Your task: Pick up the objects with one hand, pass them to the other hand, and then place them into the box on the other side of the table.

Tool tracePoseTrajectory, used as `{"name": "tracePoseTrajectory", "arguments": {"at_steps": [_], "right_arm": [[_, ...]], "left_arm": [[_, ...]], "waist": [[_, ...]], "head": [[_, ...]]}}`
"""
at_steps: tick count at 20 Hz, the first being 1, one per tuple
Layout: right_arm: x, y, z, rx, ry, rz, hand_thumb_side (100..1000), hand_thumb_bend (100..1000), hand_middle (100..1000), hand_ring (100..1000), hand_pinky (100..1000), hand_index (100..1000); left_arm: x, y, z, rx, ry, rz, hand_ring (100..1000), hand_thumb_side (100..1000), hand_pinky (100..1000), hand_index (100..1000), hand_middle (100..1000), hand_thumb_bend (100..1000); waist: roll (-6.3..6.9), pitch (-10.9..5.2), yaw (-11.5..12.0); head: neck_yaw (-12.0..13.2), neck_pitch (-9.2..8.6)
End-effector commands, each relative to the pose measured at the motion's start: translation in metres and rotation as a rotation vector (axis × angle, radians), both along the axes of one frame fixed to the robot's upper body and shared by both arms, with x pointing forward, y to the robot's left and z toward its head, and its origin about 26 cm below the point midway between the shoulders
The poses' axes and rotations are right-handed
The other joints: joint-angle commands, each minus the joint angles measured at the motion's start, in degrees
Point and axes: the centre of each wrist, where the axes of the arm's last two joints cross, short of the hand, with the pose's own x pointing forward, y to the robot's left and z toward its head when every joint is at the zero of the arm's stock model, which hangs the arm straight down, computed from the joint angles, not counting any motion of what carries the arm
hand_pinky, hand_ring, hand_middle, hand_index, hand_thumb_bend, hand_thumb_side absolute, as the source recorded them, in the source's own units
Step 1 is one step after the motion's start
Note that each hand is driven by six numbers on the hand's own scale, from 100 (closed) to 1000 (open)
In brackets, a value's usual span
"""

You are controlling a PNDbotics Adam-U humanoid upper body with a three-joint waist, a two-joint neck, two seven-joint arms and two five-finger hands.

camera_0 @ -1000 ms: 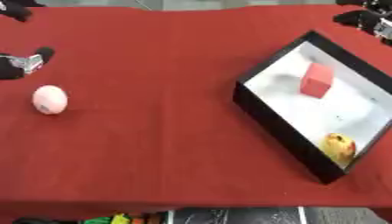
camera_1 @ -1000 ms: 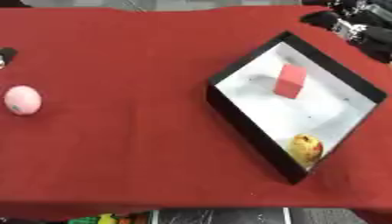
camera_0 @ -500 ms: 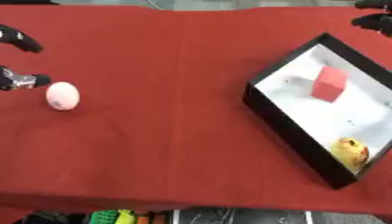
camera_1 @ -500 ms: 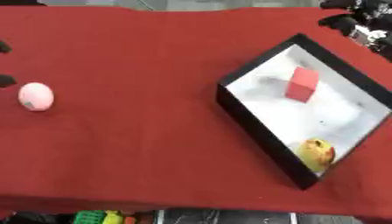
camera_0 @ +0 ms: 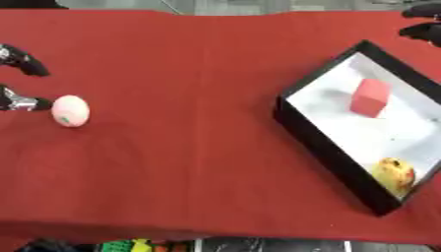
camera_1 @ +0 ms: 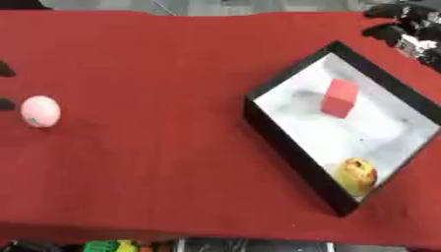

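Observation:
A pale pink egg-shaped object [camera_0: 70, 110] lies on the red table [camera_0: 181, 98] at the left. My left hand [camera_0: 19, 101] reaches in from the left edge, open, with one finger just left of the egg and another finger [camera_0: 24, 61] spread higher up. At the right stands a black box [camera_0: 310, 133] with a white floor, holding a red block [camera_0: 371, 97] and a yellow fruit [camera_0: 393, 173]. My right hand [camera_1: 398, 28] hovers beyond the box's far corner at the top right, its fingers spread.
Coloured items [camera_0: 129, 245] show below the table's front edge. The broad red middle of the table lies between the egg and the box.
The whole picture has shifted as the camera tilted. My left hand has come closer to the egg, its lower finger now beside it.

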Motion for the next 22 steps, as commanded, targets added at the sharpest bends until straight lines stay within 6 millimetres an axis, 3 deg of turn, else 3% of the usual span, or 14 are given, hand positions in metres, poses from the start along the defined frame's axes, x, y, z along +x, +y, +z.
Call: {"name": "tracePoseTrajectory", "arguments": {"at_steps": [1, 14, 18, 22], "right_arm": [[-0.003, -0.003, 0.017, -0.031, -0.027, -0.010, 463, 100, 935, 888, 1000, 916], [-0.001, 0.000, 0.013, -0.044, -0.021, -0.023, 468, 100, 932, 886, 1000, 913], [0.000, 0.001, 0.011, -0.043, -0.014, -0.024, 483, 100, 932, 885, 1000, 912], [-0.001, 0.000, 0.011, -0.037, -0.009, -0.031, 481, 100, 930, 885, 1000, 910]], "left_arm": [[0.004, 0.005, 0.009, 0.028, -0.007, 0.018, 864, 413, 996, 815, 768, 485], [0.020, -0.002, -0.006, 0.098, 0.033, 0.021, 867, 423, 977, 805, 779, 516], [0.024, -0.004, -0.014, 0.149, 0.035, 0.046, 870, 392, 915, 810, 795, 536], [0.026, -0.003, -0.023, 0.178, 0.026, 0.053, 865, 365, 905, 789, 786, 456]], "waist": [[0.57, -1.44, -0.1], [0.51, -0.62, -0.9], [0.59, -0.41, -1.3], [0.64, -0.31, -1.5]], "head": [[0.4, -0.63], [0.8, -0.95], [0.9, -1.03], [0.9, -1.00]]}}
